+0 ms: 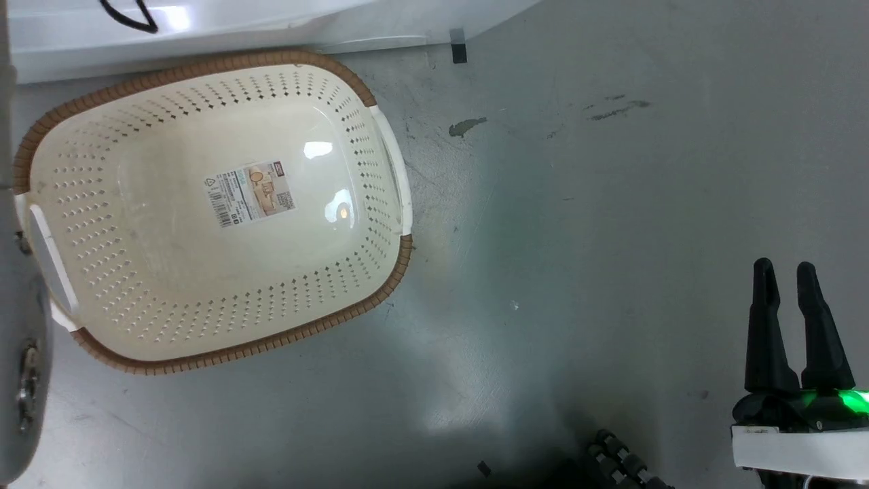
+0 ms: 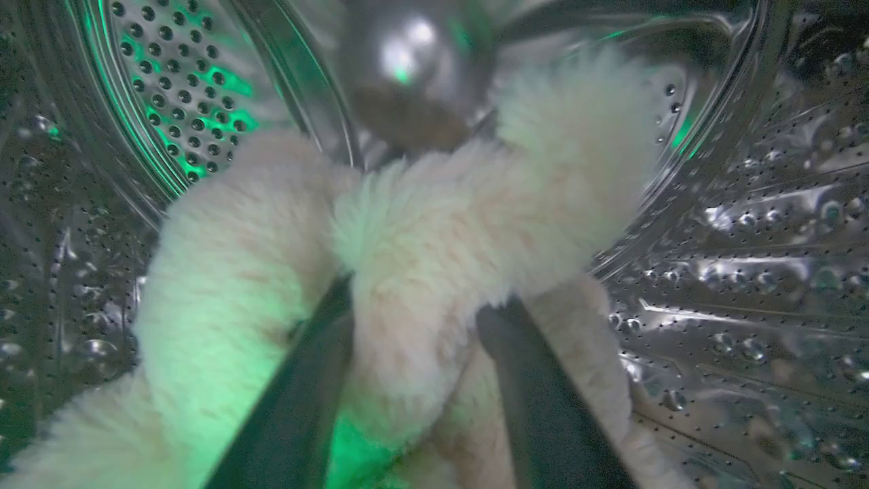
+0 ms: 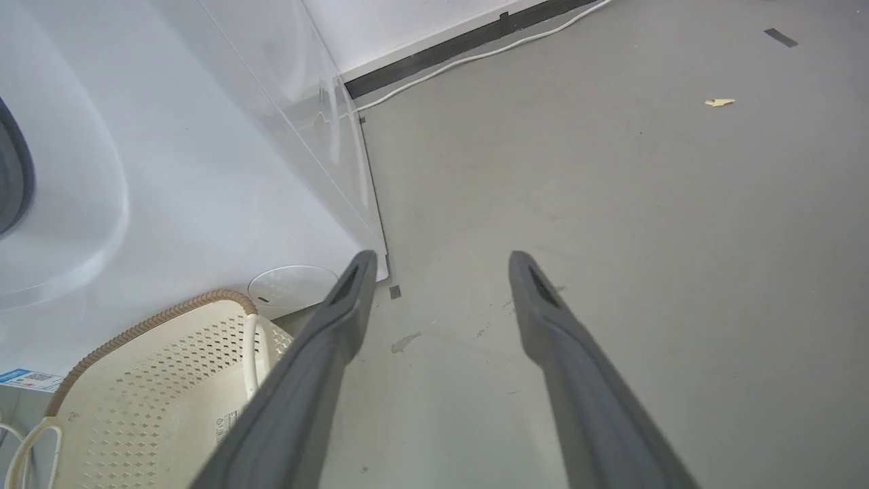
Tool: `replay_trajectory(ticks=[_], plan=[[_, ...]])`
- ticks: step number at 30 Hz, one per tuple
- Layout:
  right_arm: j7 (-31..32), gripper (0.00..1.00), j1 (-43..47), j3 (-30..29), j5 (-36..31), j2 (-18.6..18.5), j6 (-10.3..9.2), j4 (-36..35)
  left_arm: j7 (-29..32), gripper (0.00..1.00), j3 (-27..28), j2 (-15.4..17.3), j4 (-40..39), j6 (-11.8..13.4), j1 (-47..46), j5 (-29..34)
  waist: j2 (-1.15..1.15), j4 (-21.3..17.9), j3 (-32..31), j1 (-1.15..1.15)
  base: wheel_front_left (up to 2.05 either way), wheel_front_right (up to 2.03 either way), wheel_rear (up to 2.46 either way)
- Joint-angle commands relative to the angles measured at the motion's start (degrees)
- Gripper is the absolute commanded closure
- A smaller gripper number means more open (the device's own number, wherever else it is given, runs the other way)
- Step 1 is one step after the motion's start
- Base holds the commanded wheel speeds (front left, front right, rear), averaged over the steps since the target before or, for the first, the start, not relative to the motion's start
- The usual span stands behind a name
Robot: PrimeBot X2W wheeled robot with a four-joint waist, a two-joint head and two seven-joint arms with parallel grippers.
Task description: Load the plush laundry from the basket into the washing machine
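Okay, my left gripper (image 2: 419,299) was deep inside the shiny perforated steel drum (image 2: 747,238) of the large white front-loading washing machine (image 3: 204,170). The fluffy beige-cream plush laundry (image 2: 421,238) was in there with it, lumpy limbs piled against the drum's back wall.

One shaggy limb ran straight up between my two long dark fingers, its long axis lying along theirs and its fur touching both. Whether they were pinching it or hanging slack around it, I could not tell, because the pile hid any squeeze. The rest of the bundle sat dead ahead of the fingertips and spread off to their left.

On the head view, the cream perforated plastic basket with its brown woven-look rim (image 1: 204,361) stood on the grey floor (image 1: 577,238) just beside the machine. It held nothing but the paper label (image 1: 251,192) on its bottom.

My right gripper (image 1: 785,268) hung over bare floor, well apart from the basket, fingers spread and holding nothing.

So the load looked in. The left arm was the only one near the plush, and I judged the way out was straight back along that limb's line, so no fur would snag.
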Motion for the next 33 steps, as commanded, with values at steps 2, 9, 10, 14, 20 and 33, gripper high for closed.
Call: replay_trajectory(ticks=[2, 9, 10, 14, 20, 33], plan=[[-0.24, 0.0, -0.38, -0.25, -0.21, -0.04, 0.05, -0.38, -1.05, 0.0, 0.03, -1.11, 0.25, 0.17, 0.08, -0.96, 0.0, 0.35, -0.62, -0.01, 0.0, 0.0, 0.0], [-0.24, 0.0, -2.25, -1.03, -1.45, -0.04, 0.05, 0.59, -3.41, 0.0, 0.06, -5.38, 2.57, -0.14, 9.3, -3.87, 0.0, 3.83, -8.3, -0.01, 0.0, 0.0, 0.0], [-0.24, 0.0, -2.37, -1.24, -1.68, -0.04, 0.05, 0.81, -3.51, 0.0, -0.22, -5.77, 2.73, -0.54, 10.45, -3.94, 0.0, 4.3, -9.31, -0.01, 0.0, 0.0, 0.0], [-0.24, 0.0, -2.98, -1.79, -2.69, -0.04, 0.05, 1.85, -3.8, 0.0, -0.23, -6.9, 2.87, -1.21, 15.4, -4.69, 0.0, 5.98, -13.61, -0.01, 0.0, 0.0, 0.0], [-0.24, 0.0, -2.29, -1.98, -4.83, -0.04, 0.05, 3.54, -3.88, 0.0, 0.53, -8.52, 0.81, -2.19, 24.23, -5.94, 0.0, 8.38, -20.59, -0.01, 0.0, 0.0, 0.0], [-0.24, 0.0, 2.1, -0.39, -13.82, -0.04, 0.05, 7.26, -3.9, 0.0, 1.25, -12.15, -3.76, -5.12, 43.99, -7.68, 0.0, 13.17, -36.48, -0.01, 0.0, 0.0, 0.0]])
